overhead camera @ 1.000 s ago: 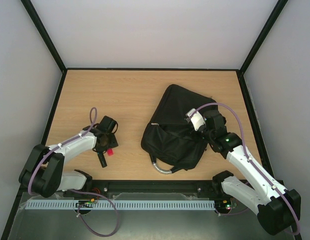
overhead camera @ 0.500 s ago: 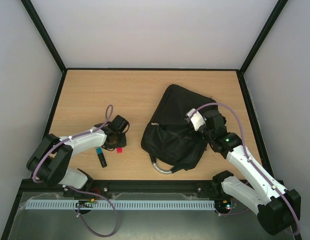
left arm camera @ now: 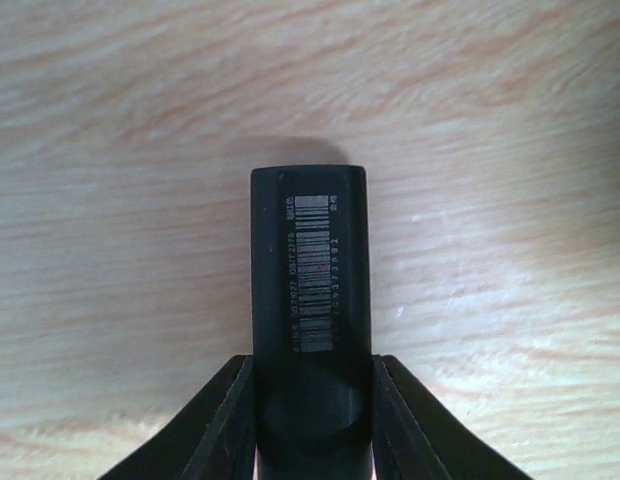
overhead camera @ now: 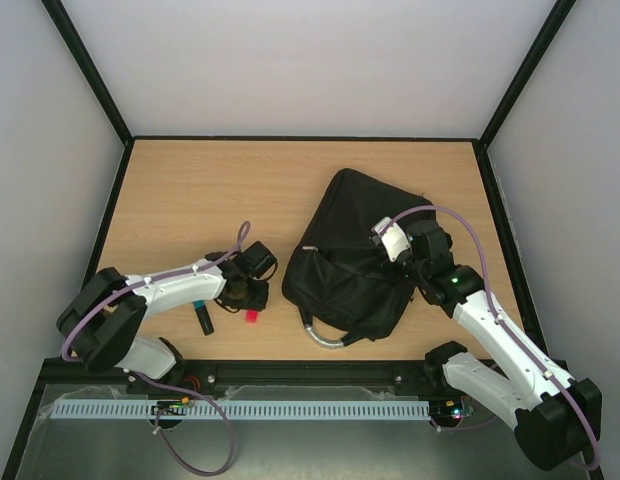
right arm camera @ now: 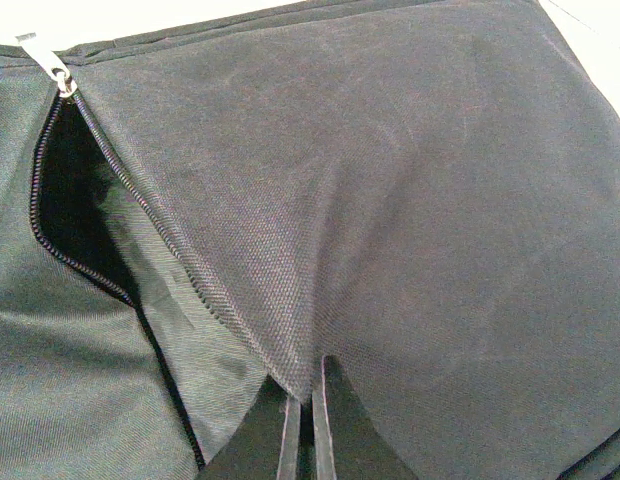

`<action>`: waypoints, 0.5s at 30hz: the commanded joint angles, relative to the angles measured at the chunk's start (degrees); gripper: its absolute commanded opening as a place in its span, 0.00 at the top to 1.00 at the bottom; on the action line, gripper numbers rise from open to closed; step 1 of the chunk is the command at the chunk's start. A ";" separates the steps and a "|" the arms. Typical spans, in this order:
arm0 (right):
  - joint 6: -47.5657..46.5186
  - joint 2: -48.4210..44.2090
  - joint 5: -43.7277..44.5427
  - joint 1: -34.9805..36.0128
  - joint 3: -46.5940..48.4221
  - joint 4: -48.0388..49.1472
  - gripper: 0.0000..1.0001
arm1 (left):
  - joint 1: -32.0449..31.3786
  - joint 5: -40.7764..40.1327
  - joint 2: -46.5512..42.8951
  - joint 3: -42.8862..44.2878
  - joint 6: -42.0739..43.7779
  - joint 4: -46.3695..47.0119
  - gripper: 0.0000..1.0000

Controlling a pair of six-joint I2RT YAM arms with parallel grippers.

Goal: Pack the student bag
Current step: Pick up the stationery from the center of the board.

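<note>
L gripper [overhead camera: 243,291] clamped on black barcoded item [left arm camera: 310,260], has shifted rt over table [overhead camera: 190,190], now near student bag [overhead camera: 355,265]. Bag sits rt-centre. R gripper [right arm camera: 306,390] pinches its zip flap, opening agape; insertion prob. next.

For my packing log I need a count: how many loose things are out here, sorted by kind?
Backpacks: 1, the student bag, its fabric pinched by the right end effector.
Marker-like sticks: 2, a black barrel with a barcode held in the left end effector, and a teal-ended marker lying on the table.
Total: 3
</note>
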 commanded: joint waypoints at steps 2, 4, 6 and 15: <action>-0.02 -1.54 -2.09 0.61 0.21 1.43 0.99 | -1.05 2.61 -1.91 0.87 1.38 -9.66 0.65; -0.04 -1.50 -2.09 0.61 0.13 1.45 0.99 | -1.88 3.15 -1.85 0.78 0.72 -11.11 0.64; -0.04 -1.46 -2.05 0.61 0.15 1.45 0.99 | -2.87 2.99 -1.42 0.84 -0.27 -12.35 0.62; -0.06 -1.46 -2.06 0.61 0.17 1.43 0.99 | -4.64 -0.18 1.94 1.38 -3.25 -12.59 0.61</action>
